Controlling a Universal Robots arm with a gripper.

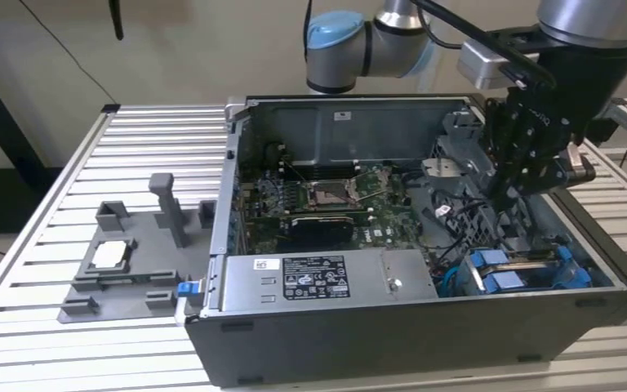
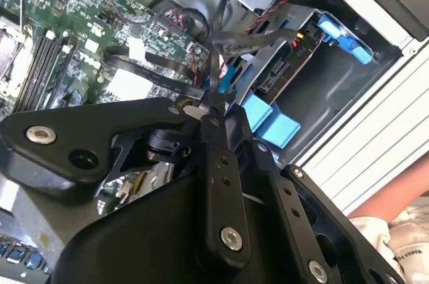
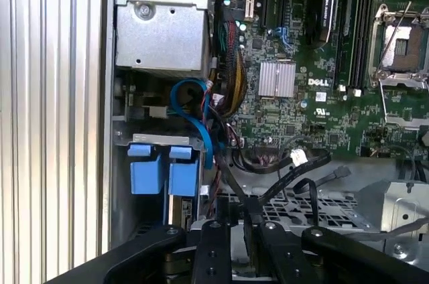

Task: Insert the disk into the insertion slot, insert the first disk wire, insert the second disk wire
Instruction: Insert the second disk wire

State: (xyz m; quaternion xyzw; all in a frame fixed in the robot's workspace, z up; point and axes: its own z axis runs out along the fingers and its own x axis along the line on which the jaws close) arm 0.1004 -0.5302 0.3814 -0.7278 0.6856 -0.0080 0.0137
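The disk [image 1: 522, 263], in its blue carrier, sits inside the insertion slot [image 1: 602, 282] at the corner of the black case on the exterior view's right. Its blue tabs [image 3: 161, 171] and a strip of its edge [image 2: 280, 75] appear in both wrist views. My gripper [image 1: 518, 186] hangs inside the case just above and behind the disk. Its fingertips [image 2: 213, 104] are slightly apart around a black disk wire [image 2: 216, 43] that runs up from them toward the disk bay. In the first wrist view the same wire [image 3: 236, 190] passes between the fingers [image 3: 218, 244].
The green motherboard [image 1: 341, 200] fills the case floor, with the grey power supply [image 1: 313, 278] along the front. Blue and black cables [image 3: 201, 113] cross near the bay. A grey tray [image 1: 128, 269] with a small silver chip lies on the slatted table on the exterior view's left.
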